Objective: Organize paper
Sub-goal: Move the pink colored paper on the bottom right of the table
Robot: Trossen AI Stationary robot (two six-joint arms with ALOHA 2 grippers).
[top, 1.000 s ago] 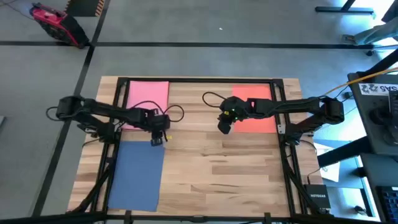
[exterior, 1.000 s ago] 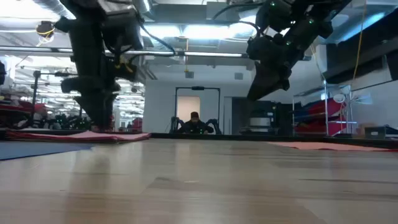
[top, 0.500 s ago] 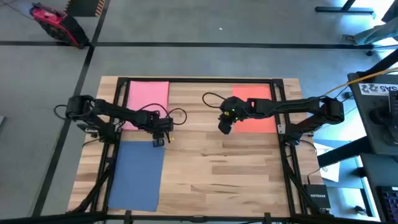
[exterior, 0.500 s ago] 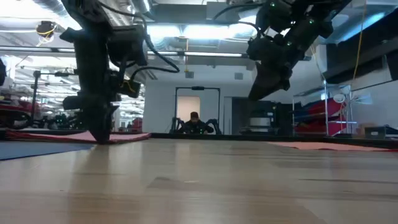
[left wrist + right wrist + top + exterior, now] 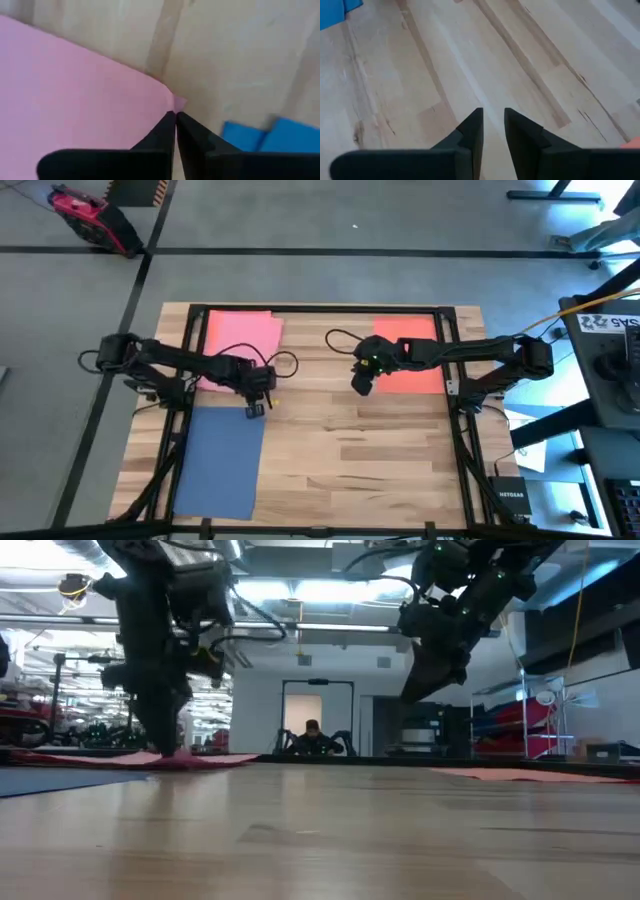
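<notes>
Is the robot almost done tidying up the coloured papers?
Not yet. Not everything is stacked: the flat blue paper sheet and flat orange paper sheet lie apart on the pale wooden table. The left gripper pinches a corner of the flat pink paper sheet, fingers shut. The right gripper hangs open, empty.

Room inventory, as I see it from my station:

1. Tabletop (image 5: 340, 440): pale wooden planks, black frame rails along its edges.
2. Floor (image 5: 350, 275): grey, crossed by dark lines.
3. Red and black item (image 5: 85, 215): on the floor, well apart from the table.
4. Doorway (image 5: 303, 708): lit, in the far white wall, between the left gripper (image 5: 170, 745) and the right gripper (image 5: 415, 690), far behind both sets of fingers.
5. Person (image 5: 313, 738): low in that doorway.
6. Ceiling lights (image 5: 300, 590): bright strips among ducts, above the fingers.
7. Red racks (image 5: 520, 730): beyond the right gripper's fingers.
8. Yellow cable (image 5: 590, 302): off the table's edge.
</notes>
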